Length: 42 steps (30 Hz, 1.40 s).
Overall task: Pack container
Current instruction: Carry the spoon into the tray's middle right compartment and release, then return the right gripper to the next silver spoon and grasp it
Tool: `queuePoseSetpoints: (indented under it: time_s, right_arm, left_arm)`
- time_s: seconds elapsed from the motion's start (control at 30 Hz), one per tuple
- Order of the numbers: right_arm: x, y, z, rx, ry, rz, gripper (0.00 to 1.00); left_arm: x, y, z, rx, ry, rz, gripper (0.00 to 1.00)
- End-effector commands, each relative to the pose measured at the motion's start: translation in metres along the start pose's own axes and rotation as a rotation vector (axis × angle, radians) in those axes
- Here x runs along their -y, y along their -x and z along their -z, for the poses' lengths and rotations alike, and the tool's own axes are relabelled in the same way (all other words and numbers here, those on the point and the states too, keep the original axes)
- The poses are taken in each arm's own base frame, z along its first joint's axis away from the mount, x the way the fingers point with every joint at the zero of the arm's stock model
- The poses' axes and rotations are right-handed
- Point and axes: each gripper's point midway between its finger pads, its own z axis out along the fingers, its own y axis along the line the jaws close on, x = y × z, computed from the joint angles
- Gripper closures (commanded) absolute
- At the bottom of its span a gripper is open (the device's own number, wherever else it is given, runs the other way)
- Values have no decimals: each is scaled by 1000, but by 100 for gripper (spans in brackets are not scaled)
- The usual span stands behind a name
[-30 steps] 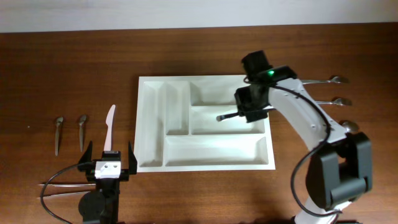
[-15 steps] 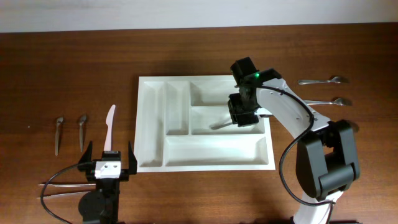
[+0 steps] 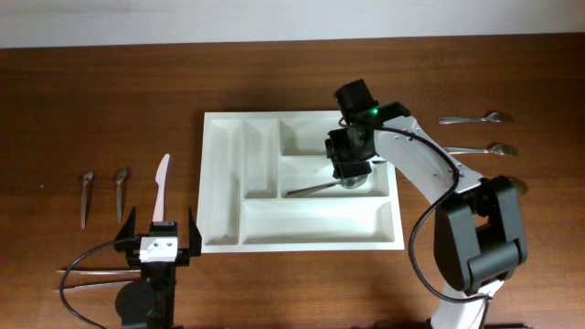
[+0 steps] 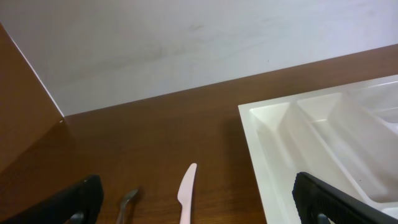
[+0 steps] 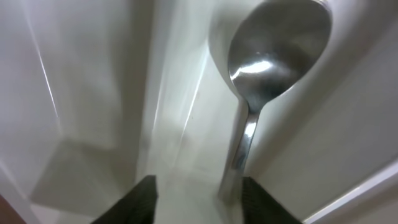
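Note:
The white container [image 3: 209, 183] lies in the middle of the table. A metal spoon [image 3: 315, 189] lies in its wide middle compartment, handle pointing left. My right gripper [image 3: 348, 170] hovers low over the spoon's bowl end. In the right wrist view the right gripper [image 5: 196, 202] is open, and the spoon [image 5: 277, 46] lies on the compartment floor with its handle close to one finger. My left gripper [image 3: 164, 245] is open and empty near the front left edge. In the left wrist view the left gripper [image 4: 202, 211] faces the container's left rim [image 4: 252, 134].
A pink plastic knife [image 3: 162, 187] and two small spoons [image 3: 86, 196] [image 3: 120, 192] lie left of the container. The knife also shows in the left wrist view [image 4: 186, 193]. Metal utensils [image 3: 471, 119] [image 3: 477, 148] and another spoon [image 3: 515, 185] lie right of it.
My right gripper moved left and lowered into the middle compartment with the spoon. The spoon now lies on the compartment floor and the fingers are apart. The left arm has not moved.

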Motion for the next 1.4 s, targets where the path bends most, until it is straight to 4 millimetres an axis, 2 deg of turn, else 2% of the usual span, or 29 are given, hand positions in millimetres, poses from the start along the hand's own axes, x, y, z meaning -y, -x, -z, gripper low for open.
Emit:
queuePoseSetpoints:
  time_s: [0.0, 0.13, 0.27, 0.3, 0.4, 0.6, 0.7, 0.8, 0.87, 1.13, 1.37]
  right_arm:
    - [-9, 29, 14, 10, 35, 44, 46]
    - [-14, 68, 41, -23, 95, 2, 30]
    - [-13, 120, 68, -38, 169, 23, 15]
    - [-8, 136, 73, -32, 175, 35, 7]
    - [14, 175, 84, -6, 153, 42, 0]
    - [83, 244, 103, 104, -4, 30, 1]
    - [108, 268, 110, 176, -85, 46, 1]
    - [127, 286, 117, 244, -164, 43, 1]
    - [132, 291, 119, 270, -183, 36, 1]
    - [134, 308, 107, 300, -206, 21, 1]
    - [133, 330, 97, 371, -231, 22, 1]
  left_arm:
    - [0, -1, 0, -1, 3, -5, 1]
    - [0, -1, 0, -1, 3, -5, 1]
    - [0, -1, 0, -1, 3, -5, 1]
    - [0, -1, 0, -1, 3, -5, 1]
    - [0, -1, 0, -1, 3, -5, 1]
    - [0, -1, 0, -1, 3, -5, 1]
    - [0, -1, 0, -1, 3, -5, 1]
    - [0, -1, 0, -1, 3, -5, 1]
    - [0, -1, 0, -1, 3, -5, 1]
    - [0, -1, 0, -1, 3, -5, 1]
    - [0, -1, 0, -1, 3, -5, 1]
